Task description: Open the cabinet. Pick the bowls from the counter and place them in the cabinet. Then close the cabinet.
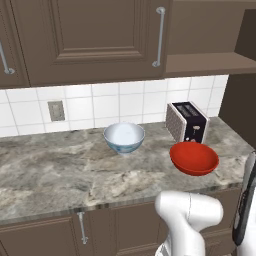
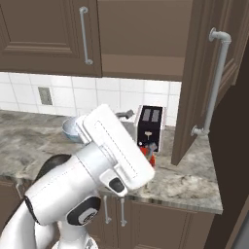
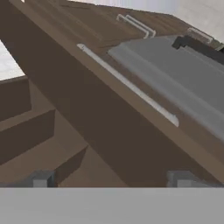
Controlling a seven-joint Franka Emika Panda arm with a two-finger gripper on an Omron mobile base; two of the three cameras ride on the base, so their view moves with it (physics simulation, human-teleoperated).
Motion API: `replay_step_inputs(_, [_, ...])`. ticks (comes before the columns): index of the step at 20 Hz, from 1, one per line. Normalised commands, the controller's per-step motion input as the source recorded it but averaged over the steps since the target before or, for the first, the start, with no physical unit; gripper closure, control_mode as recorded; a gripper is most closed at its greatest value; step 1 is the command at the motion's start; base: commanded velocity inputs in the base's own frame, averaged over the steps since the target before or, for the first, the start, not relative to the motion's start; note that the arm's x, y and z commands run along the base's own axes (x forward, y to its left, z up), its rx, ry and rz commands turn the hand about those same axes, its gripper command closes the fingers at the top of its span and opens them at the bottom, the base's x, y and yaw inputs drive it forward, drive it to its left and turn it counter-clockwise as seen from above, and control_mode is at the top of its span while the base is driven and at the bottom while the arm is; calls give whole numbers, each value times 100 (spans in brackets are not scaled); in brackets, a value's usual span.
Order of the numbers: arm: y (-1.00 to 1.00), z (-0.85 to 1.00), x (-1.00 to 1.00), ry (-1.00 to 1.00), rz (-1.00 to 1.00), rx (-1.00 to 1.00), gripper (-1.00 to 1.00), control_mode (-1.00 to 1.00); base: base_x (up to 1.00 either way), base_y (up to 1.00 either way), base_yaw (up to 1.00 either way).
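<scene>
Brown cabinet [image 1: 95,37]: left door shut, right door [image 2: 206,82] swung out, shelf [image 1: 205,62] bare.
Gripper [image 3: 111,178]: jaws wide apart, nothing held; fingertips face the door, probably just let go of it.
White bowl [image 1: 124,137]: mid counter [image 1: 50,175], toward the back.
Red bowl [image 1: 194,158]: near front edge, just in front of toaster [image 1: 186,121].
Next: likely push the right door further open; both bowls upright, within reach.
</scene>
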Motion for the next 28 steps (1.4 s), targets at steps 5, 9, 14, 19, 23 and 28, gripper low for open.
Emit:
replay_step_inputs(5, [91,60,-43,6,24,-23,-100,-100,0,0,0])
replay_step_inputs(9, [95,66,-11,25,30,-34,-100,-100,0,0,0])
replay_step_inputs(14, [95,31,0,20,7,-43,-100,-100,0,0,0])
replay_step_inputs(19, [23,-35,0,0,7,4,-100,-100,0,0,0])
replay_step_inputs(23, [49,-25,17,-4,-2,8,-100,-100,0,0,0])
replay_step_inputs(28, [100,-6,43,0,-12,-5,-100,-100,0,0,0])
